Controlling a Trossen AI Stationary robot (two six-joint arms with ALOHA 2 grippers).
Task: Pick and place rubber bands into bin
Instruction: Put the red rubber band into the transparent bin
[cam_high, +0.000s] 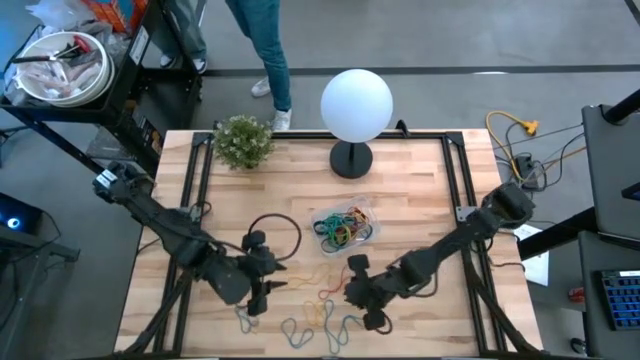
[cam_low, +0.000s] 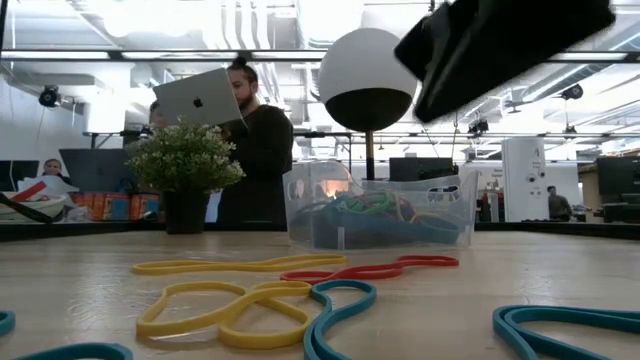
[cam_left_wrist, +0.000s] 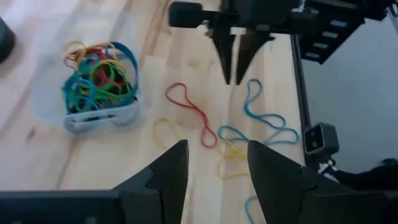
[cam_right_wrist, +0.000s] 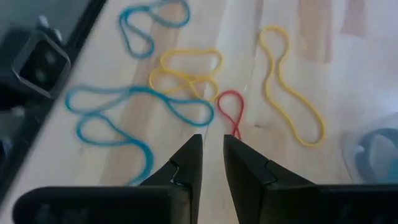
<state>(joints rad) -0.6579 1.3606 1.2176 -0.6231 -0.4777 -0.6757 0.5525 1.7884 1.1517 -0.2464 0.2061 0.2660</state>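
The clear bin (cam_high: 345, 228) stands at the table's middle on its flat bottom, filled with tangled coloured rubber bands (cam_left_wrist: 99, 74). Loose rubber bands, yellow, red and blue (cam_high: 318, 318), lie flat on the wood near the front edge; they also show in the low view (cam_low: 225, 310) and under the right wrist (cam_right_wrist: 186, 74). My left gripper (cam_high: 262, 293) hovers left of them, open, nothing between its fingers (cam_left_wrist: 214, 177). My right gripper (cam_high: 355, 295) hangs over the loose bands, its fingers a narrow gap apart (cam_right_wrist: 212, 163) and holding nothing; a red band (cam_right_wrist: 231, 112) lies just beyond its tips.
A white globe lamp (cam_high: 356, 103) and a potted plant (cam_high: 243, 140) stand at the far edge. A black cable loop (cam_high: 278, 232) arcs up from my left gripper's wrist. A person (cam_high: 265, 50) stands beyond the far edge. A dark arm part (cam_low: 500, 45) hangs over the low view.
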